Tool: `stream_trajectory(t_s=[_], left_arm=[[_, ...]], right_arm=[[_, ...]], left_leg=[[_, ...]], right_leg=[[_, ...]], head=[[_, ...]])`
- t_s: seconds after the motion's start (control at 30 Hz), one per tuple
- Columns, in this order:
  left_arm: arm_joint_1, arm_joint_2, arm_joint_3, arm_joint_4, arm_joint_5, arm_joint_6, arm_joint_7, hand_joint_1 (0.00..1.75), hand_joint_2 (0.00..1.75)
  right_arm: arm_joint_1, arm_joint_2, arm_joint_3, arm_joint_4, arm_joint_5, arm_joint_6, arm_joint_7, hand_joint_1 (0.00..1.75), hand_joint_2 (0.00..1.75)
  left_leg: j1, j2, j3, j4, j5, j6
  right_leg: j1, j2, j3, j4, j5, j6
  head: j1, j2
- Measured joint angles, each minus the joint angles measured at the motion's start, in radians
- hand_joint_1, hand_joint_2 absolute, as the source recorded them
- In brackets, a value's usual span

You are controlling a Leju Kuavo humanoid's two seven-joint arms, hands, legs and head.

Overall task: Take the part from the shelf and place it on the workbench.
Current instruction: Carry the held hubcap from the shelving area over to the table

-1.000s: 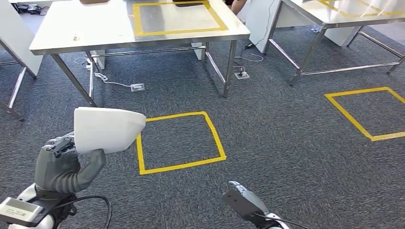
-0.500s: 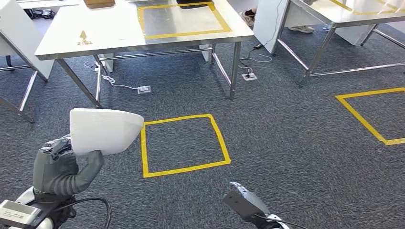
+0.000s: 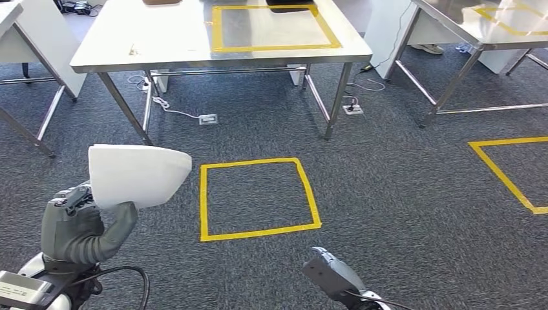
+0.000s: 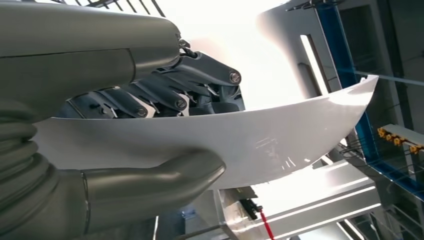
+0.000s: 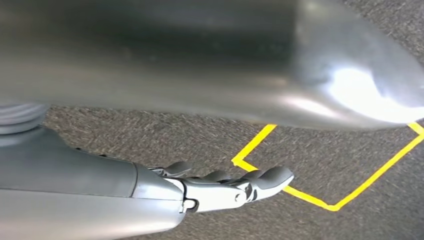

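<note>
The part (image 3: 137, 174) is a white curved panel, held up at the lower left of the head view. My left hand (image 3: 81, 226) grips it from below, thumb against its near face. The left wrist view shows the same panel (image 4: 260, 145) clamped between the thumb (image 4: 165, 177) and the darker fingers (image 4: 165, 95). My right hand (image 3: 329, 271) hangs low at the bottom centre, holding nothing; in the right wrist view its fingers (image 5: 235, 185) lie straight and apart over the carpet. The steel workbench (image 3: 174, 42) stands ahead, with a yellow taped rectangle (image 3: 274, 27) on its top.
A yellow taped square (image 3: 258, 197) marks the grey carpet just ahead, another (image 3: 514, 171) lies at the right. A second steel table (image 3: 465, 26) stands at the upper right, a third (image 3: 26, 51) at the left. Cables and a power strip (image 3: 207, 119) lie under the workbench.
The whole scene has shifted right and slightly down, so the camera has turned left and come closer to the workbench. The left hand still holds the panel; the right hand hangs as before.
</note>
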Motion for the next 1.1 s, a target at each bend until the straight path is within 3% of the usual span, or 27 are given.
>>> stream_trajectory(t_s=[0.03, 0.07, 0.13, 0.17, 0.23, 0.3, 0.37, 0.4, 0.47, 0.5, 0.53, 0.57, 0.63, 0.7, 0.8, 0.87, 0.9, 1.0, 1.03, 1.07, 1.1], left_arm=[[0.0, -0.001, 0.001, 0.0, 0.0, 0.0, 0.0, 1.75, 1.75], [0.0, -0.001, 0.001, 0.001, 0.0, 0.0, 0.0, 1.75, 1.75], [0.0, -0.003, 0.002, 0.001, 0.0, 0.0, 0.0, 1.75, 1.75], [-0.001, -0.004, 0.002, 0.001, 0.0, 0.0, 0.0, 1.75, 1.75], [-0.001, -0.005, 0.003, 0.001, 0.0, 0.0, 0.0, 1.75, 1.75], [-0.001, -0.005, 0.003, 0.0, 0.0, 0.0, 0.0, 1.75, 1.75], [-0.001, -0.005, 0.004, -0.001, 0.0, 0.0, 0.0, 1.75, 1.75], [-0.001, -0.005, 0.004, -0.001, 0.0, 0.0, 0.0, 1.75, 1.75], [0.0, -0.005, 0.004, 0.002, 0.0, 0.0, 0.0, 1.75, 1.75], [0.001, -0.004, 0.004, 0.004, 0.0, 0.0, 0.0, 1.75, 1.75], [0.002, -0.004, 0.005, 0.006, 0.0, 0.0, 0.0, 1.75, 1.75], [0.002, -0.004, 0.005, 0.007, 0.0, 0.0, 0.0, 1.75, 1.75], [0.003, -0.003, 0.006, 0.008, 0.0, 0.0, 0.0, 1.75, 1.75], [0.004, -0.003, 0.006, 0.007, 0.0, 0.001, 0.0, 1.75, 1.75], [0.011, -0.003, 0.011, 0.004, 0.0, 0.005, 0.0, 1.75, 1.75], [0.016, -0.003, 0.015, 0.001, 0.0, 0.01, 0.0, 1.75, 1.75], [0.019, -0.003, 0.017, -0.001, 0.0, 0.013, 0.0, 1.75, 1.75], [0.032, -0.003, 0.02, -0.003, 0.0, 0.019, 0.0, 1.75, 1.75], [0.038, -0.003, 0.021, -0.003, 0.0, 0.021, 0.0, 1.75, 1.75], [0.043, -0.003, 0.021, -0.004, 0.0, 0.022, 0.0, 1.75, 1.75], [0.047, -0.003, 0.022, -0.005, 0.0, 0.023, 0.0, 1.75, 1.75]], right_arm=[[0.001, 0.0, 0.0, 0.0, -0.002, 0.0, 0.0, 0.0, 0.0], [0.002, 0.0, -0.001, 0.0, -0.002, 0.0, 0.0, 0.0, 0.0], [0.002, -0.001, -0.001, 0.0, -0.002, 0.0, 0.001, 0.0, 0.0], [0.001, -0.002, -0.002, 0.0, -0.002, 0.0, 0.001, 0.0, 0.0], [0.002, -0.002, -0.002, 0.0, -0.002, 0.0, 0.001, 0.0, 0.0], [0.002, -0.003, -0.002, 0.0, -0.003, 0.0, 0.001, 0.0, 0.0], [0.001, -0.003, -0.002, 0.0, -0.003, 0.001, 0.0, 0.0, 0.0], [0.001, -0.003, -0.002, 0.0, -0.004, 0.002, 0.0, 0.0, 0.0], [0.001, -0.003, -0.002, 0.0, -0.006, 0.004, -0.001, 0.0, 0.0], [0.002, -0.003, -0.002, 0.0, -0.008, 0.004, -0.002, 0.0, 0.0], [0.002, -0.003, -0.002, 0.0, -0.01, 0.004, -0.002, 0.0, 0.0], [0.002, -0.003, -0.002, 0.0, -0.012, 0.003, -0.003, 0.0, 0.0], [0.003, -0.003, -0.002, 0.0, -0.013, 0.002, -0.004, 0.0, 0.0], [0.003, -0.003, -0.002, 0.0, -0.015, 0.0, -0.005, 0.0, 0.0], [0.011, -0.004, -0.002, 0.0, -0.017, -0.002, -0.007, 0.0, 0.0], [0.017, -0.004, -0.002, -0.001, -0.018, -0.002, -0.007, 0.0, 0.0], [0.019, -0.004, -0.002, -0.001, -0.018, -0.002, -0.007, 0.0, 0.0], [0.031, -0.007, -0.001, -0.002, -0.021, -0.002, -0.004, 0.0, 0.0], [0.037, -0.007, 0.0, -0.002, -0.021, -0.002, -0.003, 0.0, 0.0], [0.041, -0.008, 0.0, -0.002, -0.022, -0.002, -0.002, 0.0, 0.0], [0.044, -0.009, 0.001, -0.002, -0.023, -0.002, -0.002, 0.0, 0.0]], left_leg=[[0.0, -0.003, 0.004, 0.0, -0.004, -0.001], [0.0, -0.006, 0.01, 0.001, -0.008, -0.003], [-0.001, -0.01, 0.025, 0.002, -0.02, -0.009], [-0.003, -0.012, 0.029, 0.003, -0.025, -0.014], [-0.005, -0.015, 0.032, 0.002, -0.031, -0.025], [-0.003, -0.014, 0.034, 0.0, -0.036, -0.037], [-0.002, -0.011, 0.023, 0.036, -0.057, -0.05], [-0.001, -0.009, 0.001, 0.083, -0.08, -0.055], [0.001, -0.006, -0.072, 0.217, -0.135, -0.064], [0.001, -0.006, -0.105, 0.268, -0.145, -0.066], [0.002, -0.005, -0.122, 0.286, -0.136, -0.067], [0.002, -0.004, -0.12, 0.264, -0.107, -0.066], [0.002, 0.0, -0.068, 0.134, -0.022, -0.062], [-0.001, 0.004, -0.024, 0.029, 0.016, -0.05], [-0.002, 0.0, -0.014, 0.004, 0.008, -0.024], [0.0, -0.002, -0.003, 0.0, 0.004, -0.011], [0.001, -0.003, 0.003, -0.001, 0.002, -0.006], [0.0, -0.004, 0.012, -0.001, -0.009, 0.002], [0.0, -0.005, 0.017, -0.001, -0.013, 0.001], [0.0, -0.006, 0.023, -0.001, -0.019, -0.001], [0.0, -0.008, 0.032, -0.001, -0.025, -0.003]], right_leg=[[0.0, 0.0, -0.015, 0.006, 0.018, 0.0], [0.0, 0.0, -0.009, -0.028, 0.055, -0.002], [0.0, 0.001, 0.044, -0.166, 0.139, -0.008], [0.002, 0.002, 0.069, -0.223, 0.163, -0.012], [0.005, 0.004, 0.087, -0.268, 0.166, -0.022], [0.005, 0.004, 0.09, -0.273, 0.165, -0.034], [0.001, 0.003, 0.101, -0.28, 0.163, -0.047], [-0.001, 0.002, 0.107, -0.283, 0.161, -0.052], [-0.001, 0.001, 0.115, -0.284, 0.154, -0.058], [0.0, 0.0, 0.118, -0.284, 0.15, -0.059], [0.0, 0.0, 0.123, -0.283, 0.146, -0.058], [0.0, 0.001, 0.129, -0.283, 0.141, -0.057], [0.0, 0.002, 0.144, -0.283, 0.13, -0.051], [0.003, 0.002, 0.151, -0.282, 0.119, -0.041], [0.007, 0.001, 0.154, -0.276, 0.12, -0.022], [0.005, 0.002, 0.144, -0.244, 0.104, -0.013], [0.003, 0.002, 0.121, -0.201, 0.082, -0.009], [0.0, 0.003, 0.008, -0.017, 0.008, 0.001], [0.0, 0.003, -0.016, 0.01, 0.008, 0.002], [0.0, 0.003, -0.02, -0.003, 0.031, 0.001], [-0.001, 0.003, -0.004, -0.054, 0.072, 0.0]], head=[[0.0, 0.0], [0.0, 0.0], [0.0, 0.0], [0.0, 0.0], [0.0, 0.0], [0.0, 0.0], [-0.002, 0.0], [-0.002, 0.0], [-0.003, 0.0], [-0.003, 0.0], [-0.003, 0.0], [-0.003, 0.0], [-0.003, 0.0], [-0.002, 0.0], [0.0, 0.0], [0.001, 0.0], [0.002, 0.0], [0.003, 0.0], [0.003, 0.0], [0.003, 0.0], [0.004, 0.0]])
